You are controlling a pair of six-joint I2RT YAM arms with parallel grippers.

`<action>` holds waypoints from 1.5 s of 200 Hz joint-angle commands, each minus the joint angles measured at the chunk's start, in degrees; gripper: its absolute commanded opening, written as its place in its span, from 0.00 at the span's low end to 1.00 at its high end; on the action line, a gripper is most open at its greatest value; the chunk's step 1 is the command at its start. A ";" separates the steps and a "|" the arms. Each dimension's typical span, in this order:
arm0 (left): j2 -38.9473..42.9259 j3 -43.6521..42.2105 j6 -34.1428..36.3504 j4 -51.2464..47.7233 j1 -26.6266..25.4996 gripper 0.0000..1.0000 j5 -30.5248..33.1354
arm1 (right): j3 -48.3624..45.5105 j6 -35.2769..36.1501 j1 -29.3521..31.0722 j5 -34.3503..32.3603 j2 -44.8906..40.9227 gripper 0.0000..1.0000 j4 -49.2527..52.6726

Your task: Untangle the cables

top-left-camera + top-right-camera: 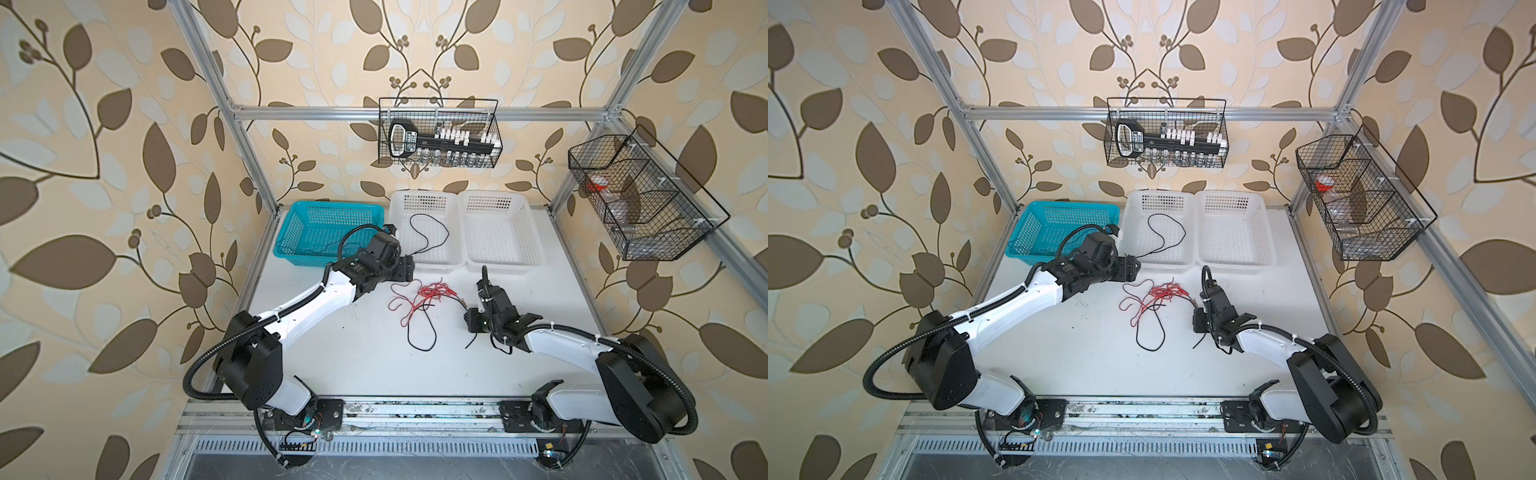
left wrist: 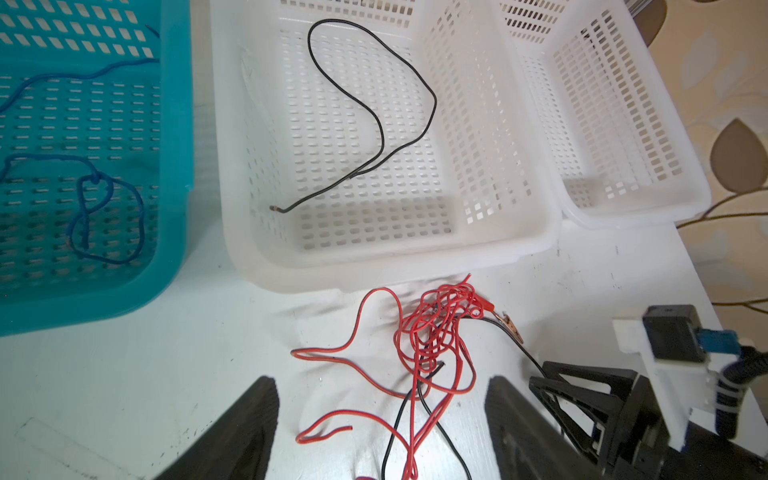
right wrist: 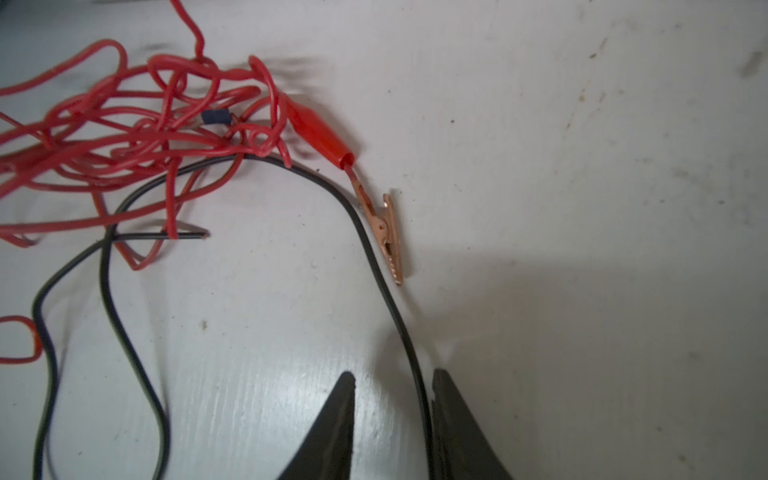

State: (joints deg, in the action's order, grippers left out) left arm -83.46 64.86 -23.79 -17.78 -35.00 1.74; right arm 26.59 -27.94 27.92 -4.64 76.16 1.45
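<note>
**At frame centre, one tangle left**

We see red cables [image 1: 434,291] knotted with a black cable [image 3: 399,316] on the table [image 1: 353,353], below the white basket [image 1: 428,266]. Our right gripper [image 3: 392,374] straddles that black cable with its jaws apart, likely to draw it free. Our left gripper [image 2: 380,380] hangs wide and empty nearby, probably to pin the red cables.

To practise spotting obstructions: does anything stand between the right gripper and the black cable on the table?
Nothing visible does. The black cable runs between the open fingers of the right gripper, close to one of them. Farther along, red cables cross over it in the tangle.
</note>
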 commanded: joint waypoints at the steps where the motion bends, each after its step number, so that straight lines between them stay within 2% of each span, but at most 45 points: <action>1: 4.74 -1.86 -1.42 0.97 -0.87 0.80 -1.45 | 1.62 -1.72 1.85 -3.85 1.31 0.28 2.42; 45: 7.48 -4.28 -0.67 -0.53 -0.97 0.81 -1.81 | 1.63 -3.59 4.21 -5.95 2.78 0.14 3.33; 78: 6.96 -5.72 0.74 1.28 -0.95 0.83 -3.69 | 1.96 -2.59 6.38 -6.16 -1.77 0.00 4.29; 137: 5.68 -6.65 3.17 3.70 -0.95 0.82 -6.31 | 5.25 2.73 7.22 -6.14 -19.45 0.00 12.36; 181: 6.61 -8.23 3.09 5.53 -1.02 0.82 -7.38 | 8.13 2.80 7.21 -4.51 -28.27 0.00 15.10; 260: 9.47 -13.51 3.12 14.44 -1.58 0.82 -12.33 | 18.03 4.80 7.15 2.81 -30.21 0.00 16.70; 300: 10.84 -14.67 4.33 16.81 -2.49 0.82 -13.87 | 21.68 5.66 7.17 3.70 -29.74 0.00 17.67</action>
State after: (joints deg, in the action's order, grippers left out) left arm -75.37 50.37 -21.28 -5.69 -36.67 -10.09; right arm 45.63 -23.73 34.87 -2.48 46.50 17.56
